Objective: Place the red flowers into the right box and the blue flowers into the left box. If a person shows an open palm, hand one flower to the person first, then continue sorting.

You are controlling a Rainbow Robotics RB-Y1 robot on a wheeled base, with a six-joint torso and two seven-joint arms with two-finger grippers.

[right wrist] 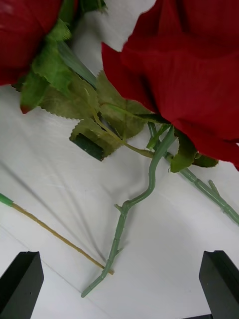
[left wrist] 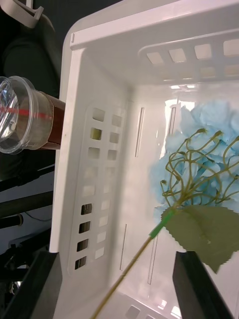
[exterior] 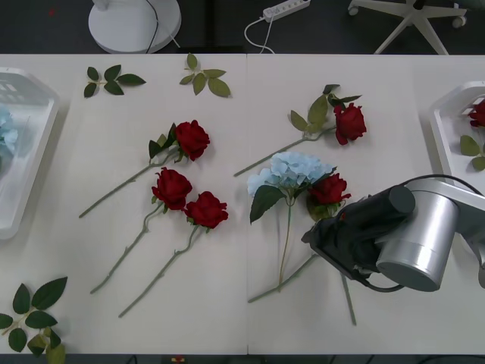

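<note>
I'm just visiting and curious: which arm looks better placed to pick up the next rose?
Right, probably. Its end effector hangs open over a red rose's stem mid-table, while the left end effector sits over the left box.

White table (exterior: 227, 318), flowers loose on top.
Five red roses (exterior: 192, 139), one blue hydrangea (exterior: 292, 170), leaf sprigs (exterior: 203, 79), two white trays (exterior: 30, 163) at the ends.

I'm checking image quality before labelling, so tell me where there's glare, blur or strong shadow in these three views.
Front view: even light, soft shadows under the red flowers, all sharp. Right wrist view: the near rose bloom is blurred, the stem sharper, faint shadows on the table; right gripper open. Left wrist view: bright glare on the left box floor beside the blue flower; left gripper open.
</note>
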